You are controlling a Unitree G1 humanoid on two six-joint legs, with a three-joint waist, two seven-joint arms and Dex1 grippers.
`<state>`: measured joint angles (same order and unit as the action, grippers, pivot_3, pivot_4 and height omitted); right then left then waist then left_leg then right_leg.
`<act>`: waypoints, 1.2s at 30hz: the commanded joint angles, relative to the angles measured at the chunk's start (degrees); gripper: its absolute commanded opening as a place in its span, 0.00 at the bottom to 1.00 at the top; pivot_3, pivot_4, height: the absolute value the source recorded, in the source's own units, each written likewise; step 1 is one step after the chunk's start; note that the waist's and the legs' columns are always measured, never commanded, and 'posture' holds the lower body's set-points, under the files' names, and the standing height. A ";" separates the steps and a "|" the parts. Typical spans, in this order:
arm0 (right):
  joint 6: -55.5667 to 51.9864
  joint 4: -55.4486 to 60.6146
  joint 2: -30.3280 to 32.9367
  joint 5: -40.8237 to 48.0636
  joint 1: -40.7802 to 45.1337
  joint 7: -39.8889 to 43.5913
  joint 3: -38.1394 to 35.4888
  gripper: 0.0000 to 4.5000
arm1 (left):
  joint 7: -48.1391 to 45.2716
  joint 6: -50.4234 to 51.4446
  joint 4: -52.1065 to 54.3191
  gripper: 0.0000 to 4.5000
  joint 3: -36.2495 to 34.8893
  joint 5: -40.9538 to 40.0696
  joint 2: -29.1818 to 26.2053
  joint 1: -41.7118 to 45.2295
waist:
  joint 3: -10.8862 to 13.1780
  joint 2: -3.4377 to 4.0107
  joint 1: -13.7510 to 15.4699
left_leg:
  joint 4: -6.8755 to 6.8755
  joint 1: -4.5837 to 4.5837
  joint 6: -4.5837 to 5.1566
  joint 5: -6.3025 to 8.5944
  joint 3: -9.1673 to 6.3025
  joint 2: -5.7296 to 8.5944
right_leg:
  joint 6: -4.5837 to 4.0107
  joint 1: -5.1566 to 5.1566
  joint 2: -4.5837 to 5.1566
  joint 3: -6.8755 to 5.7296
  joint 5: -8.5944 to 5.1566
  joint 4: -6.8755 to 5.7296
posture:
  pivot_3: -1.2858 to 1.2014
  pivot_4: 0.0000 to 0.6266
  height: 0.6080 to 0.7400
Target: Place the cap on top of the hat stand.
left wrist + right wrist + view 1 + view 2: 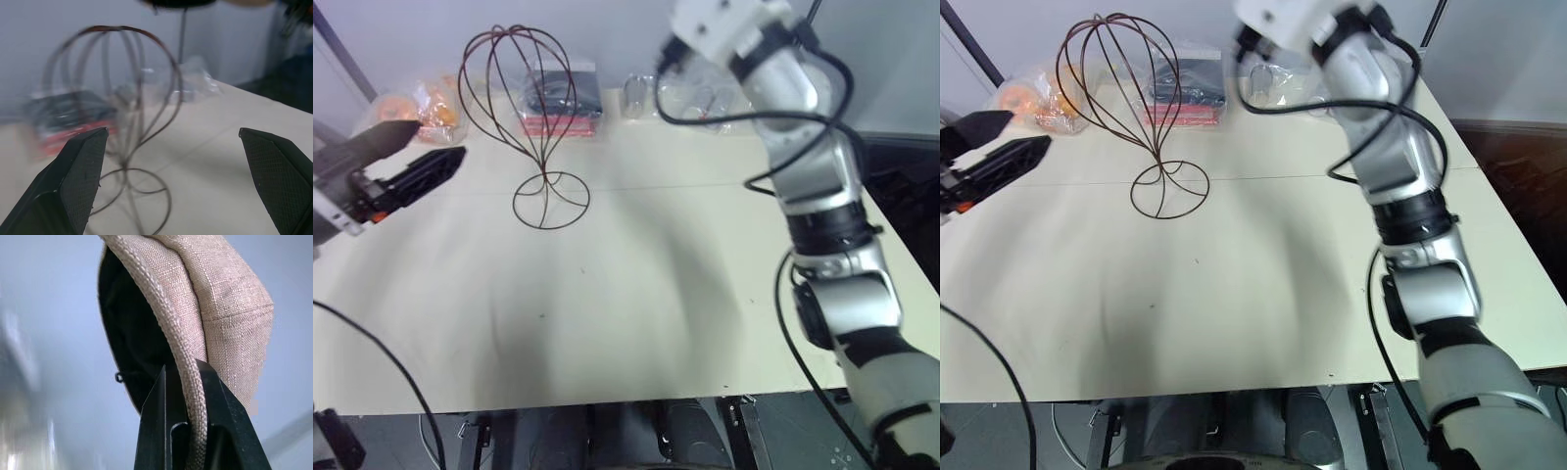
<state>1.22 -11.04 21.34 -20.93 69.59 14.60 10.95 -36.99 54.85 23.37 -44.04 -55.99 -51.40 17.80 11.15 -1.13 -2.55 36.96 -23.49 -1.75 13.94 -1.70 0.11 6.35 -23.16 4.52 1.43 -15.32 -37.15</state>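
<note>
On the pale bench (636, 323), near left, the left hand (411, 157) is held open and empty. Farther off stands the dark wire hat stand (540, 122), bare. The soft beige fabric cap (215, 298) is clamped by its rim in the raised right hand (188, 396); carrying is judged underway, and lowering the crown over the cage is called for next.

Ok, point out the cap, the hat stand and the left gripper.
cap (230, 298), right wrist view, tan crown fabric.
hat stand (551, 199), left eye view, looped wire base.
left gripper (171, 176), left wrist view, midway between its fingertips.
</note>
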 commanded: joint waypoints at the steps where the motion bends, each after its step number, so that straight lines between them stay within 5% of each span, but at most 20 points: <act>1: 4.33 -0.68 -3.76 4.08 -0.18 4.00 2.24 0.02 | 1.62 0.21 2.94 1.00 -4.92 -2.12 -1.68 -2.37 | -0.02 -0.06 0.21 | 0.01 0.00 -0.02 -0.01 -0.02 0.00 | 0.00 0.04 0.06 -0.01 0.00 0.02 | 0.52 0.24 1.00; 11: 8.19 -4.19 -6.75 -3.44 -6.90 7.29 12.22 0.02 | 4.14 -0.35 4.01 1.00 -8.19 -5.13 -3.60 -6.03 | -0.02 -0.07 -0.06 | 0.02 0.00 -0.12 -0.07 -0.01 0.12 | -0.03 -0.03 0.04 -0.01 0.02 -0.06 | 0.52 0.24 1.00; 21: 8.20 -6.91 -8.05 -9.31 -7.96 5.42 14.61 0.02 | 3.57 -2.90 2.71 1.00 -3.81 -4.42 -4.68 -5.03 | -0.01 -0.06 -0.06 | -0.14 0.01 -0.23 -0.13 0.00 0.09 | -0.04 -0.17 -0.02 0.01 0.02 -0.11 | 0.52 0.24 1.00; 29: 7.97 -1.49 -6.58 -9.57 -11.97 7.10 13.61 0.89 | 0.04 -6.52 3.71 1.00 2.93 -1.85 -6.84 -4.00 | -0.01 -0.07 0.07 | -0.14 0.01 -0.24 -0.14 -0.01 0.10 | -0.05 -0.15 -0.02 0.00 0.01 -0.08 | 0.52 0.24 1.00; 36: 10.07 10.92 4.84 -2.79 -22.75 16.33 8.09 0.89 | -4.11 -10.41 10.38 1.00 10.70 2.15 -10.74 -2.77 | 0.02 -0.08 0.29 | -0.14 0.00 -0.23 -0.13 0.00 0.13 | -0.05 -0.05 0.03 -0.01 0.01 0.01 | 0.52 0.24 1.00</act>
<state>9.99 -4.74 24.54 -26.52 47.05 29.00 22.44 -40.19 46.67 31.52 -34.28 -55.40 -60.85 13.95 11.17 -1.21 -2.26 36.82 -23.49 -1.98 13.81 -1.69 0.25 6.31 -23.20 4.55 1.42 -15.30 -37.13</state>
